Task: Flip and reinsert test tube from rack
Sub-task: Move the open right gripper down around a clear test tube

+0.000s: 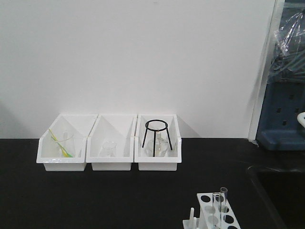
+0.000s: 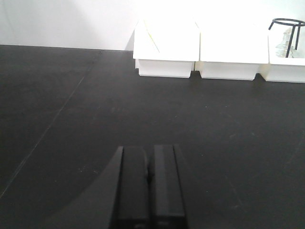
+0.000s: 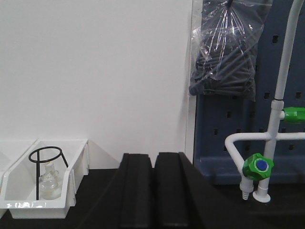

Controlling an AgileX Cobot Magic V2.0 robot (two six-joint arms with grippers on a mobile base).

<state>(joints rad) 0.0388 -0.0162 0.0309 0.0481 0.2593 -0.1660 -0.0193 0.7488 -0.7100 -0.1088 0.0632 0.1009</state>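
By my reading the task had not begun: the test tube (image 1: 223, 200) stood in the rack (image 1: 228, 219) at about five o'clock in the front view, at the near right of the black worktop (image 1: 119, 200); no gripper was anywhere near it. Grasping, lifting out, turning end over end and seating again in a hole were all left to do.

The tube's long axis ran upright, six to twelve o'clock; what looked like its open rim pointed to twelve, the lower end sunk through the rack's top plate. A second clear outline sat just beside it, toward nine o'clock; another tube or mere glare, I could not tell.

The left gripper (image 2: 150, 157) had its black fingers pressed together on nothing, over bare worktop; the three white bins (image 1: 110, 166) lay ahead of it, from twelve to two o'clock in its own view. The right gripper (image 3: 154, 164) was likewise closed and empty, aimed at the wall, with the bin holding the black tripod stand (image 1: 156, 125) at about eight o'clock in its view. Neither wrist view showed the rack at all, so both arms seemed well apart from it.
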